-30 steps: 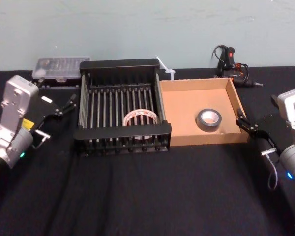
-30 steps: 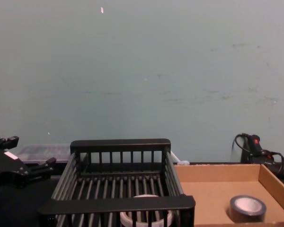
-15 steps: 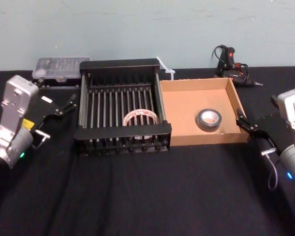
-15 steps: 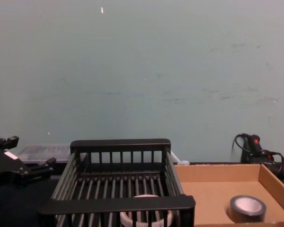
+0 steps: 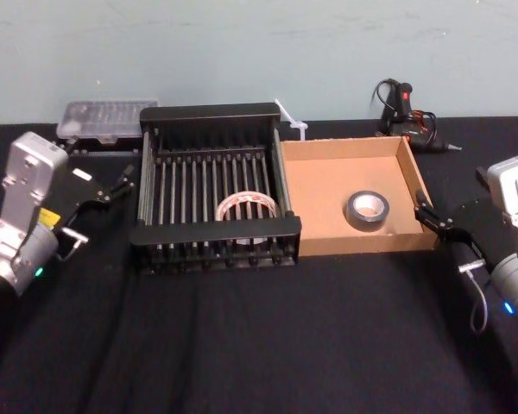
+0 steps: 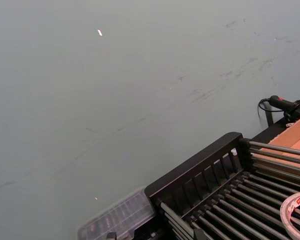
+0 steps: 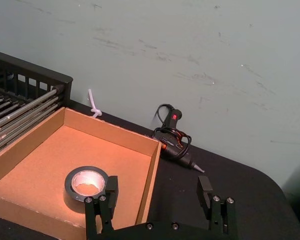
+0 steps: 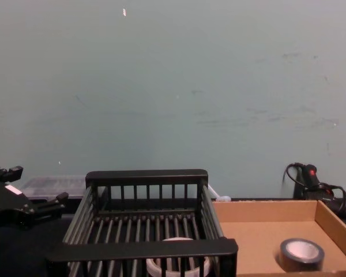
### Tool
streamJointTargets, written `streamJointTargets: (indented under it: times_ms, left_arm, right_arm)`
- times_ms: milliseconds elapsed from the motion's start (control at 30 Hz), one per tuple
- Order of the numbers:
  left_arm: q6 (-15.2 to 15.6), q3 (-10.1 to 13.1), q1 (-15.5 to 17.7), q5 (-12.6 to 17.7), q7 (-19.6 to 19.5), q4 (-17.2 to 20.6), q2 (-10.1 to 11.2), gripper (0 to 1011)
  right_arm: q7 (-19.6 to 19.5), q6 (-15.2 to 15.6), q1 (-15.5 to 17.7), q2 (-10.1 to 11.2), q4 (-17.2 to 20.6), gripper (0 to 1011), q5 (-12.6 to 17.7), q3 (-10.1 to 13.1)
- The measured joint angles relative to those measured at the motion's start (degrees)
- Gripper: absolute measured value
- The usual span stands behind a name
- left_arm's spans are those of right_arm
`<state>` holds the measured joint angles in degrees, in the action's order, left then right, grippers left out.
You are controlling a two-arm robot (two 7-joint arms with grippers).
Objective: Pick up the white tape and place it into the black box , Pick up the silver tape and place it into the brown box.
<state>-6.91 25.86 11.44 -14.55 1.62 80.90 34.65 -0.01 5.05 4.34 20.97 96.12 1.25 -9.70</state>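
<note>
While the left hand hangs splayed, the right hand mirrors it.

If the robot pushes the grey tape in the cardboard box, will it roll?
Probably not. The silver tape lies flat, so a push would likely just slide it. The low walls of the brown box would probably stop it. It looks thick, so it should stay stiff when gripped.
</note>
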Motion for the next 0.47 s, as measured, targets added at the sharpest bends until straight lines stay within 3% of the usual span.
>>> streamJointTargets:
  times_ms: [467]
  left_arm:
    - [0.00,0.00,0.00,0.00,0.00,0.00,0.00,1001]
  right_arm:
    - [0.00,0.00,0.00,0.00,0.00,1002,0.00,0.00]
